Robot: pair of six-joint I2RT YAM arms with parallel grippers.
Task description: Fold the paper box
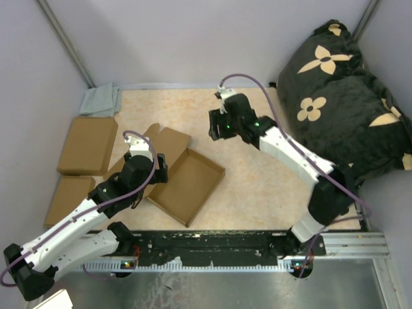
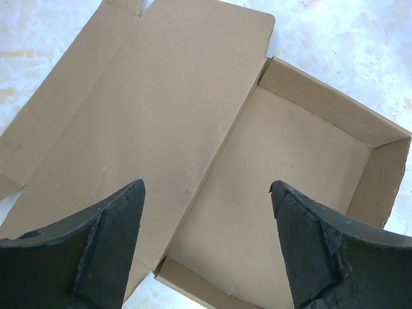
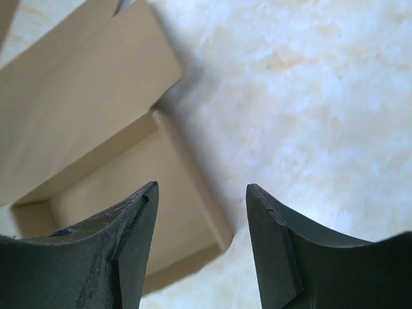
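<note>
L jaws: left gripper (image 2: 206, 241) spread wide, nothing in it; hangs right over the paper box (image 2: 193, 96).
R jaws: right gripper (image 3: 203, 248) partly apart, bare table (image 3: 309, 96) and a tray corner seen btwn the fingers; holds nothing.
Box pos: mid-left of table, just ahead of my L base.
Key relation: the crease btwn tray and lid runs up btwn my L fingers, lid under the left one, tray floor under the right one.
Long axis: diagonal in top view, near-left to far-right.
Nearer arm: L by far. R sits off past the tray's far corner, clear of the cardboard.
Box look: plain brown. Tray half has walls up on the sides I can see. Lid panel lies flat on the table w/ rounded corner, side flaps spread. Not closed.
Next, my guess: lid must swing over tray; L best placed for its free edge, R could steady the tray.
</note>
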